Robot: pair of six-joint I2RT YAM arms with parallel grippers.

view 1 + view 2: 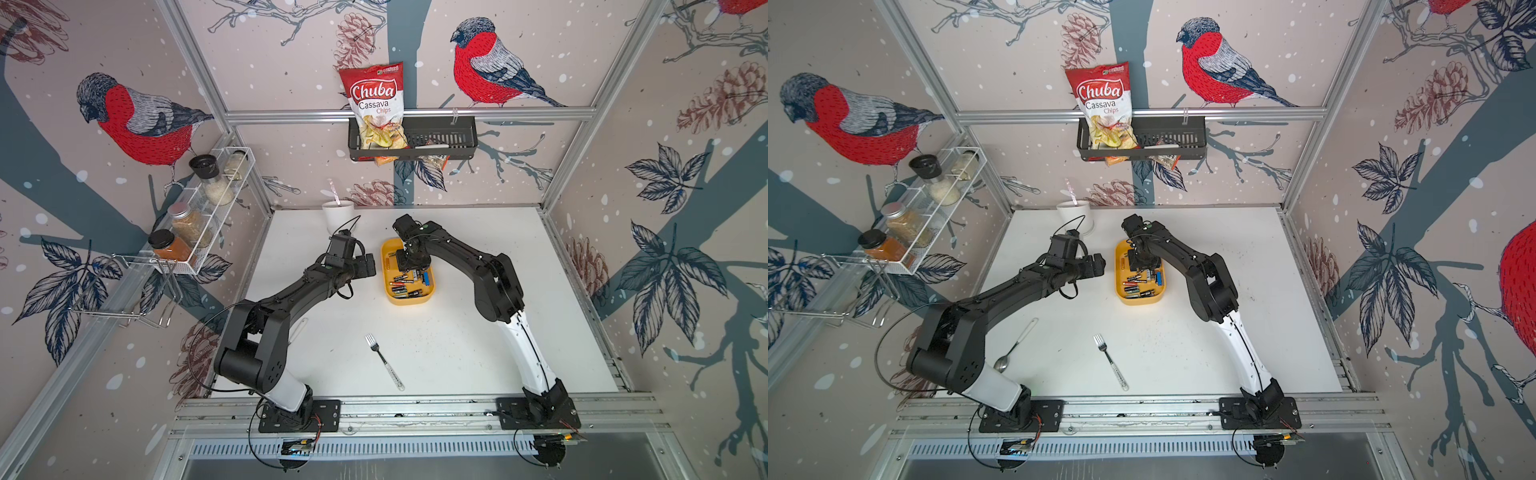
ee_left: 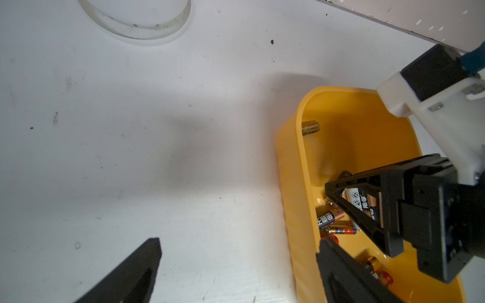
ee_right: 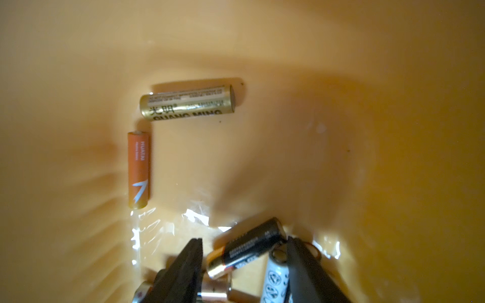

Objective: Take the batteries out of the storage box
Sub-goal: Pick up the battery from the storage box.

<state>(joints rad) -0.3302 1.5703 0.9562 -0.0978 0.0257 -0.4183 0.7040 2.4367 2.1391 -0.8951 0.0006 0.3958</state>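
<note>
Shallow yellow plastic storage box [image 1: 409, 300] holding mostly black-and-copper cylindrical batteries [image 1: 405, 286]. Right end effector [image 3: 244, 241] straddling one, grip unclear; left end effector [image 2: 238, 245] released. Scuffed white counter [image 1: 457, 332], bird-print walls [image 1: 291, 62].

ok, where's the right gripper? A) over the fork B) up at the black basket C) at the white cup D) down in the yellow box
D: the right gripper is down inside the box, and the right wrist view shows its fingers on either side of a black battery on the box floor.
</note>
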